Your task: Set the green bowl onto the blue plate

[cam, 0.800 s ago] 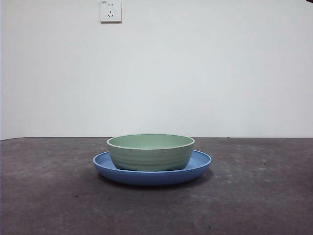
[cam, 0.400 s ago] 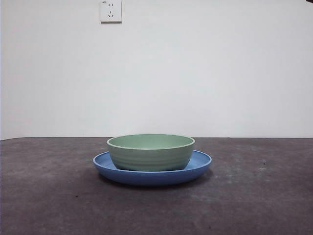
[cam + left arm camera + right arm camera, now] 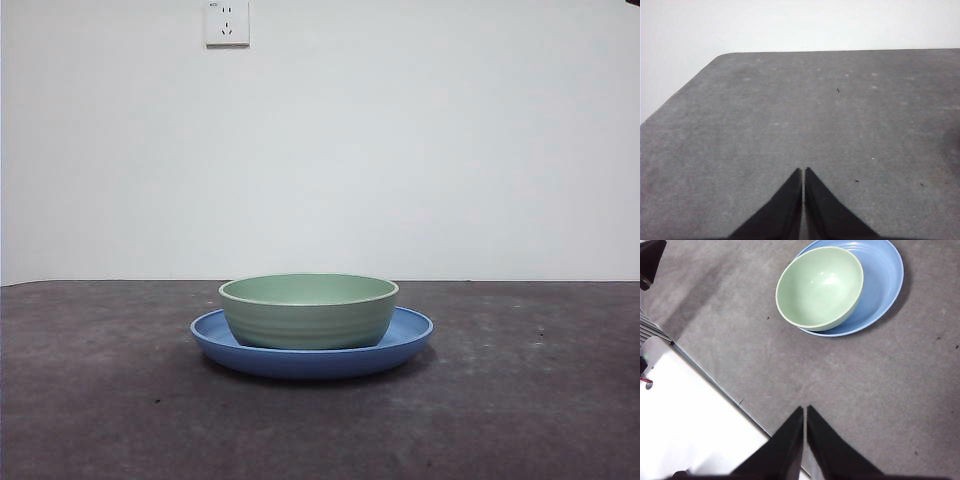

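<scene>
The green bowl (image 3: 307,311) stands upright inside the blue plate (image 3: 410,339) in the middle of the dark table. In the right wrist view the bowl (image 3: 820,286) rests on the plate (image 3: 883,277), toward one side of it. My right gripper (image 3: 805,412) is shut and empty, high above the table and well away from the bowl. My left gripper (image 3: 803,173) is shut and empty over bare table; neither bowl nor plate shows in its view. Neither gripper shows in the front view.
A white wall with a socket (image 3: 227,22) stands behind the table. The table's edge and a white surface (image 3: 685,415) lie near my right gripper. A black arm part (image 3: 650,262) shows at a corner of the right wrist view.
</scene>
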Controlling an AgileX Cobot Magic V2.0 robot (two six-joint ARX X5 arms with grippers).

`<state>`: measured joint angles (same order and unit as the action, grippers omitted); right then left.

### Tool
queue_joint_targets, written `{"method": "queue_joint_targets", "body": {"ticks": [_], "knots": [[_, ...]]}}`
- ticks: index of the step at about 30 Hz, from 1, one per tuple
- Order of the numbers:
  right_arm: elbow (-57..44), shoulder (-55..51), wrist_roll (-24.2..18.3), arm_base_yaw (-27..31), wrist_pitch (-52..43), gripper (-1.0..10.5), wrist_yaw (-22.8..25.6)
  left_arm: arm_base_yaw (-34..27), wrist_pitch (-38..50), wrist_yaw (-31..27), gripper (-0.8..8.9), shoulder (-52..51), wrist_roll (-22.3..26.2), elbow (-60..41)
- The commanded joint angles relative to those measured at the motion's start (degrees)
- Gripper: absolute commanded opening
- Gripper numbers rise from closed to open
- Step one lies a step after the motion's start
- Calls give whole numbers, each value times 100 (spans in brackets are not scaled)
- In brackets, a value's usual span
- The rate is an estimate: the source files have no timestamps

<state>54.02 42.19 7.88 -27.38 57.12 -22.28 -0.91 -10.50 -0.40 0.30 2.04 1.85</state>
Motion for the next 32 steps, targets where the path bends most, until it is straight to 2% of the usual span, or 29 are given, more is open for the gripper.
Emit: {"method": "queue_joint_targets", "body": {"ticks": [1, 21, 23, 26, 32], "knots": [[109, 37, -46, -42, -57, 6, 0, -15, -37, -15, 9, -13, -15, -116], [109, 24, -61, -28, -57, 6, 2, -15, -37, -15, 9, -13, -15, -116], [109, -85, -293, 109, -118, 6, 107, -15, -35, -15, 9, -13, -15, -116], [76, -315, -391, 498, -398, 6, 151, -15, -37, -15, 9, -13, -15, -116], [-614, -1191, -533, 1683, -1746, 6, 155, -15, -35, -15, 9, -13, -15, -116]]}}
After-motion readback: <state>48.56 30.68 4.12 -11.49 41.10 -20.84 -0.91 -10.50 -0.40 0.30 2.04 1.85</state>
